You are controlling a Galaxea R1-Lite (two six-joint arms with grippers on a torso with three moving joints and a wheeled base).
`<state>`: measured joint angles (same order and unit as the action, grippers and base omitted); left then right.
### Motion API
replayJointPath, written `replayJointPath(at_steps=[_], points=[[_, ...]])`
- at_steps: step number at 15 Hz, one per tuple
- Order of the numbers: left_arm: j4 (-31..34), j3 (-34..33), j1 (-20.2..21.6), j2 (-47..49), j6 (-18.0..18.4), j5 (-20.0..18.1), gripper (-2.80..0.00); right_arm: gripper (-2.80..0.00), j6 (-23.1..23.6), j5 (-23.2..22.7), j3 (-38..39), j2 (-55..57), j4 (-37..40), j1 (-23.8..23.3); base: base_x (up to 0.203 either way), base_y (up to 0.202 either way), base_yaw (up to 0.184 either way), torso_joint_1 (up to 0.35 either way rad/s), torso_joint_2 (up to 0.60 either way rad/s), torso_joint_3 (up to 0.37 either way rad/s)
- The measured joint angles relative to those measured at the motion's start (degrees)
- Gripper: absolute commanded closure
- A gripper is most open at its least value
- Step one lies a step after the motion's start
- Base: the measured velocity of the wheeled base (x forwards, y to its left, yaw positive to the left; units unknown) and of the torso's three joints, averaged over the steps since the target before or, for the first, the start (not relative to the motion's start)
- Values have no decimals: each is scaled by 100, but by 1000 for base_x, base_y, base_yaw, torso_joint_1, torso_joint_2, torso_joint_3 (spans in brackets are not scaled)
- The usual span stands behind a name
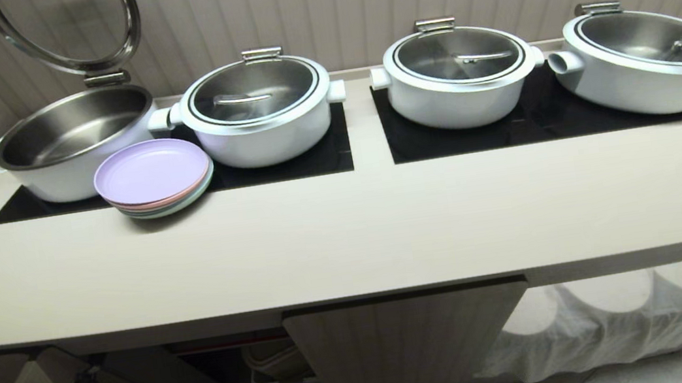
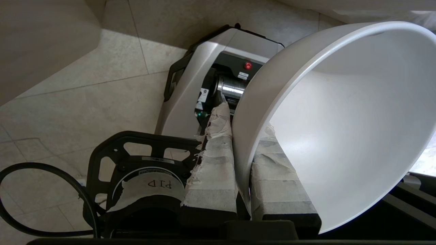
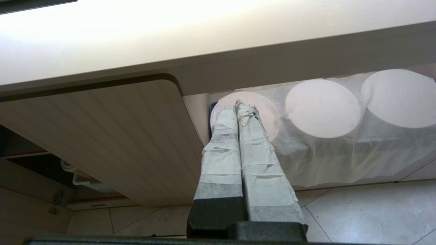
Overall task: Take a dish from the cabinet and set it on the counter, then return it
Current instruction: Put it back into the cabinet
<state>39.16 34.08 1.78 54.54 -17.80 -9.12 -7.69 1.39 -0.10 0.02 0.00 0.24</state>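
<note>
A buffet-style serving kitchen: four large white pots (image 1: 258,113) sit on black glass panels (image 1: 542,115) along a long beige counter (image 1: 347,237), pastel plates (image 1: 153,176) stacked at left, cabinet (image 1: 407,344) below, tiled floor (image 3: 357,217).

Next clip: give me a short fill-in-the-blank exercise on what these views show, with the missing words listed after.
1. The left claw is shut on the rim of a white ____.
2. On the counter stand ____ pots, only the leftmost one with its lid up.
3. The top plate of the stack is ____ in colour.
4. The right claw is shut and holds ____.

Missing words: bowl; four; purple; nothing
</note>
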Motion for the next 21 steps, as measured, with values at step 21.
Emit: replayJointPath(at_steps=[21], points=[[-13, 50, -29, 17, -185, -22, 0, 0, -121, 18, 0, 0, 0, 5, 0, 0, 0, -59, 118, 59]])
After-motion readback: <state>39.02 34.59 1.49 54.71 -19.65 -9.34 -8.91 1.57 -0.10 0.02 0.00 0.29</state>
